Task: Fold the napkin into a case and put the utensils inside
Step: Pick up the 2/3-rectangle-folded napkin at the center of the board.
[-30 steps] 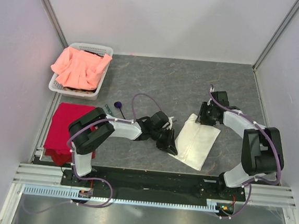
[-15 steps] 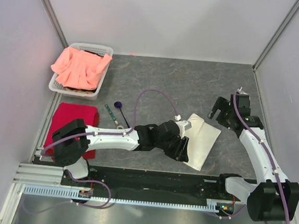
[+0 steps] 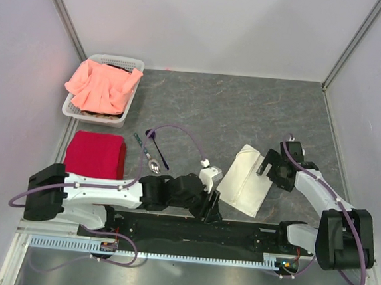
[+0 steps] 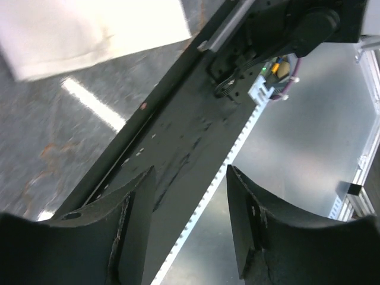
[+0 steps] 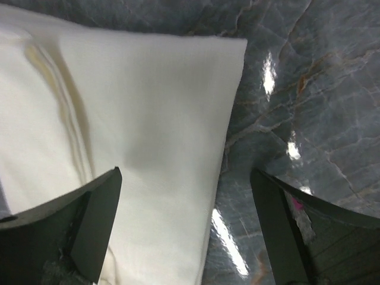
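Observation:
The cream-white napkin [image 3: 246, 181] lies folded into a narrow flat case on the grey table, right of centre. My right gripper [image 3: 267, 169] hovers open at its right edge; in the right wrist view the napkin [image 5: 136, 119] fills the left side, and its edge runs between the spread fingers [image 5: 95, 208] of the right gripper [image 5: 184, 219]. My left gripper [image 3: 211, 208] is open and empty near the front rail, apart from the cloth's lower left corner [image 4: 89, 29]. The utensils lie left of centre: a silver spoon bowl [image 3: 153, 166] and a round purple head [image 3: 150, 133].
A folded red cloth [image 3: 94, 155] lies at the left. Behind it a white basket [image 3: 136, 64] holds a salmon-pink cloth [image 3: 102, 85]. The black base rail [image 4: 178, 136] runs under my left gripper [image 4: 190, 225]. Walls close in both sides.
Both grippers have opened and let go of the napkin. My left arm drew back toward the front rail. My right arm swung away, then came back to the napkin's right edge.

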Tool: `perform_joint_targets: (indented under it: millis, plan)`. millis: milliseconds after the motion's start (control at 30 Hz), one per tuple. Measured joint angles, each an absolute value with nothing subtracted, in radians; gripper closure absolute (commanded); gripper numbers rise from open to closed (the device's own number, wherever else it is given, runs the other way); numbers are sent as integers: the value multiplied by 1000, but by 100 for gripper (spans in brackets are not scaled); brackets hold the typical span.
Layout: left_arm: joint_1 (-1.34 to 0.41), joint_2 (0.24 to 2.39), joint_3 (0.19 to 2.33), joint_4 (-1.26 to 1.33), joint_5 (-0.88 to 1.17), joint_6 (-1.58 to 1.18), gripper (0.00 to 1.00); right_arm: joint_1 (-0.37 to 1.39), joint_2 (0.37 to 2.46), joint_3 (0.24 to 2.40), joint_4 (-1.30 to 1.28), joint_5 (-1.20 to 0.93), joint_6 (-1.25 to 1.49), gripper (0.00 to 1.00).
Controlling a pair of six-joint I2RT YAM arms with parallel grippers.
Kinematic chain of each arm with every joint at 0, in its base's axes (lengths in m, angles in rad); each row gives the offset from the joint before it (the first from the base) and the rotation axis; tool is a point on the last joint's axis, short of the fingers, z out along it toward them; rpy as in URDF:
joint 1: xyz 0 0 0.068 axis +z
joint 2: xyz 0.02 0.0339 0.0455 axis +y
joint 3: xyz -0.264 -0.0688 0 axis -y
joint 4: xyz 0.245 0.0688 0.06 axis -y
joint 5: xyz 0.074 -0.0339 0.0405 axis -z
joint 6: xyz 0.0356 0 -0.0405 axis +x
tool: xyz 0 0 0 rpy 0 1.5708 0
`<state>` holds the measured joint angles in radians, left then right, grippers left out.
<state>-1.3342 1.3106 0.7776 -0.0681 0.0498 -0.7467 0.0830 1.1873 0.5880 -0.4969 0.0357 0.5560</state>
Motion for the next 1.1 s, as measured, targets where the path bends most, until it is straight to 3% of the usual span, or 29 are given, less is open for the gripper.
perform_joint_targets:
  millis: [333,500,633,767,1100]
  plan:
    - [-1334,1226,715,-78,-22,-753,38,238,1234,564,-406,143,576,2]
    - [-1334,1299,793,-96,-48,-742,37,314,1216,540,-328,137,638,2]
    - [-1334,1399,878,-104,-72,-725,37,352,1179,501,-239,1,738,2]
    - [-1335,1534,975,-116,-101,-708,37,366,1111,500,-295,-54,780,2]
    - [-1395,1857,1266,-298,-273,-688,42,35,1000,609,-496,-41,662,2]
